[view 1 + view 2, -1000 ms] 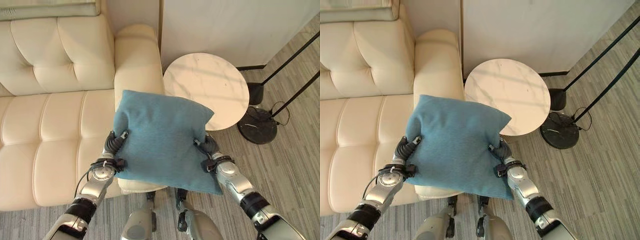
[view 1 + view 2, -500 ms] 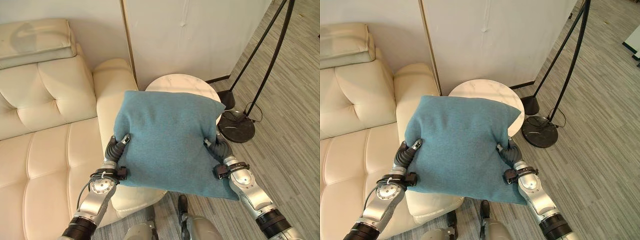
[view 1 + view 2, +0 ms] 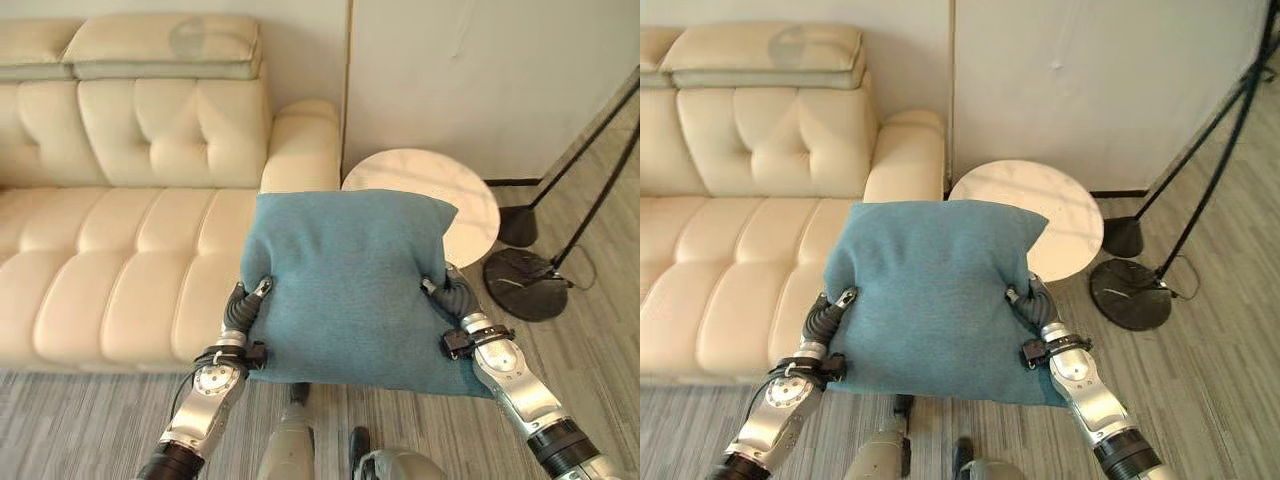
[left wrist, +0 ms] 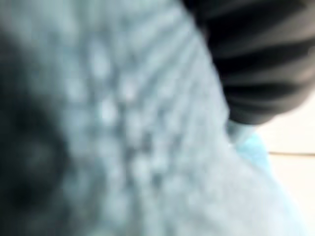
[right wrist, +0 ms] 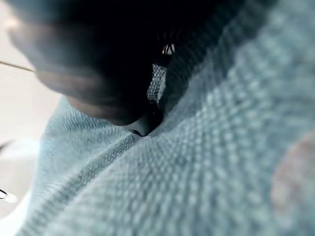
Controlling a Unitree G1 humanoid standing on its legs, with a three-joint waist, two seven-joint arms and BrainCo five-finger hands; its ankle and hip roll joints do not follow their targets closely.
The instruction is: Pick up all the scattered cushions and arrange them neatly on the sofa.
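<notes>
Cushion handling calls for an even two-sided carry: the left hand and right hand each pinch an edge of the blue pillow, fingers curled into the fabric, holding it in the air in front of the sofa's right end. Keeping it level while carrying it over the seat should stop it sagging. Its weave looks coarse and soft; the sofa is cream, tufted, leather-like. A round pale surface stands beside the armrest.
</notes>
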